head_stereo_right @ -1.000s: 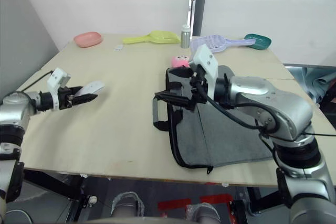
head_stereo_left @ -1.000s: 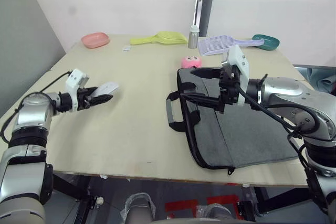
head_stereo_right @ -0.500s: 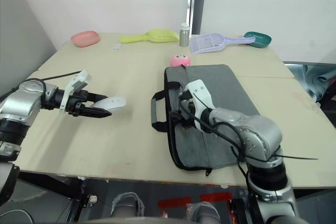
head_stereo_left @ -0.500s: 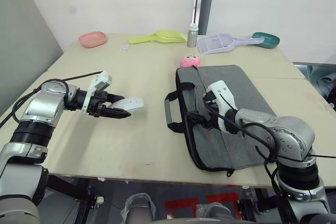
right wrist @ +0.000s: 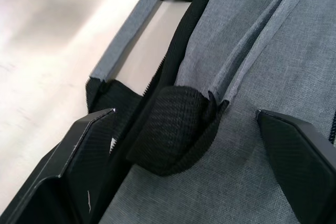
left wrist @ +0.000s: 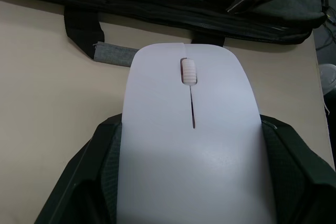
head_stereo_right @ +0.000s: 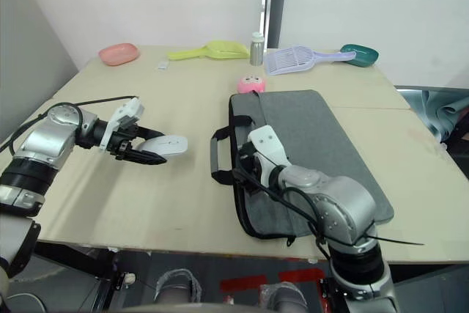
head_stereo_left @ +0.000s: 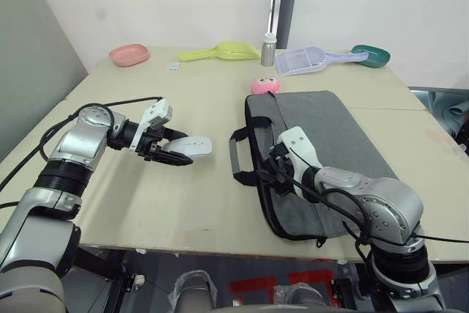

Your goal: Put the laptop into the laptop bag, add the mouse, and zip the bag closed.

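Grey fabric with black trim marks the laptop bag, which is laid flat on the right half of the pale wooden table, close to the near edge. Its black loop handles are turned toward the table's middle. The right gripper is set down at the bag's handle side, and its two black fingers are seen spread apart in the right wrist view, with a folded black handle strap between them and not clamped. The zipper is seen running along the bag's edge just beside the strap.

To the left of the bag, the white mouse is held by the left gripper just above the tabletop, apart from the bag's handles. In the left wrist view the mouse is seen pinched between the black fingers, with its scroll wheel pointed toward the bag.

The laptop cannot be made out in these views.

Just beyond the bag's far corner, a fuzzy pink toy is placed. Along the far edge of the table are lined up a pink dish, a yellow-green scoop, a small metal bottle, a lilac slotted scoop and a teal dish.
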Tool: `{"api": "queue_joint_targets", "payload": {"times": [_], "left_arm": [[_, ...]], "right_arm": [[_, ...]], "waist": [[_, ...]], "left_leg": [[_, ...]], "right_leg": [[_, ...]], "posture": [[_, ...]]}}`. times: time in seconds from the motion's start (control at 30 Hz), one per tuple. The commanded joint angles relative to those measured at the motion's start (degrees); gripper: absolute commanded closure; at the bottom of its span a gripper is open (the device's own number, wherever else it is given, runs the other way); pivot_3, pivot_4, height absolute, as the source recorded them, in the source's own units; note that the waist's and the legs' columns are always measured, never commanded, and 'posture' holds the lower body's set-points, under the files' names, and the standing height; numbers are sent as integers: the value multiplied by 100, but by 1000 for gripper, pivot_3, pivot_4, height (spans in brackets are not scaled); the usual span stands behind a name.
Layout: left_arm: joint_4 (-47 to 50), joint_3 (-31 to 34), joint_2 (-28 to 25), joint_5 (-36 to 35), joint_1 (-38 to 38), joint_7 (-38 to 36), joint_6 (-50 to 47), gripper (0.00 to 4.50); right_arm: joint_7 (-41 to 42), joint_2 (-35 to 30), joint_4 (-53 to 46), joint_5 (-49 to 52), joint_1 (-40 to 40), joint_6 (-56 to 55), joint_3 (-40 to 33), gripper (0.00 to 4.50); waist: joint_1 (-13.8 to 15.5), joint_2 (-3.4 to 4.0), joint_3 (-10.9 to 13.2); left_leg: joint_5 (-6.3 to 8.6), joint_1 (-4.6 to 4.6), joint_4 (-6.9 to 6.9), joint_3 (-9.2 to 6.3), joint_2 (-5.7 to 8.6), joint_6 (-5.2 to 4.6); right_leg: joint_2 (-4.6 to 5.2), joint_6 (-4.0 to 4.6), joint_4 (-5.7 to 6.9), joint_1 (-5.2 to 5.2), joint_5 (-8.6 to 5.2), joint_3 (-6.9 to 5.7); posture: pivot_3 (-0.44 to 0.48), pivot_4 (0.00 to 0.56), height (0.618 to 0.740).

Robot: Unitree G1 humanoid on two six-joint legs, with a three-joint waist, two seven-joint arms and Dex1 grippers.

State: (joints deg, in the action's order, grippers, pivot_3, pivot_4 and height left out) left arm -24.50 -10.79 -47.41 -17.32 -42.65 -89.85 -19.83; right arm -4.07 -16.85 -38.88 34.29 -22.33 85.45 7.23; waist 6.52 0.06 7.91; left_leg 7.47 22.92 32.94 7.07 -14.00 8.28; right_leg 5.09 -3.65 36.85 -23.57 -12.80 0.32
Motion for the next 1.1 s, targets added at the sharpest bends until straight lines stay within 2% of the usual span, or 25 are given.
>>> {"api": "queue_joint_targets", "payload": {"times": [0.03, 0.37, 0.67, 0.8, 1.03, 1.1], "left_arm": [[-8, 72, -20, 7, -139, -264, 161, 1635], [-41, 66, 148, 64, -116, -170, 305, 1635], [-139, -20, 684, 224, -185, -20, 524, 1635], [-343, -54, 920, 360, -293, 62, 705, 1635], [-1189, -50, 1618, 681, -854, 521, 1256, 1635], [-1443, -6, 1803, 749, -1027, 680, 1376, 1635]], "right_arm": [[152, -354, 115, -352, 202, -279, 269, 1150], [681, -579, 96, -572, 266, -666, 426, 4475], [1340, -212, -349, -122, -215, -908, -517, 4475], [1616, -139, -517, 304, -510, -947, -1249, 4475], [2422, -573, -850, 1812, -809, -1257, -2745, 4475], [2513, -759, -884, 2191, -708, -1283, -2926, 4475]], "waist": [[19, -1, -1], [46, -3, -2], [13, -1, -1], [0, -2, -1], [53, -1, 1], [75, -2, 1]], "left_leg": [[0, -1, 0, 0, 0, 0], [-1, -9, 5, -1, 1, 1], [-1, -5, 6, -1, 1, 1], [-2, -4, 6, -1, 1, 0], [-2, 3, 6, -1, 1, -3], [-2, 3, 4, -2, 1, -6]], "right_leg": [[0, -1, 0, 3, 0, 0], [2, -3, 8, 11, 1, 4], [0, -2, 9, 6, 1, 4], [0, -1, 10, 5, 0, 3], [0, 0, 4, 4, 1, 3], [-1, 0, 2, 5, 1, -1]], "posture": [[0, 150, 740], [0, 150, 740], [0, 150, 740], [0, 150, 740], [0, 150, 740], [0, 150, 740]]}}
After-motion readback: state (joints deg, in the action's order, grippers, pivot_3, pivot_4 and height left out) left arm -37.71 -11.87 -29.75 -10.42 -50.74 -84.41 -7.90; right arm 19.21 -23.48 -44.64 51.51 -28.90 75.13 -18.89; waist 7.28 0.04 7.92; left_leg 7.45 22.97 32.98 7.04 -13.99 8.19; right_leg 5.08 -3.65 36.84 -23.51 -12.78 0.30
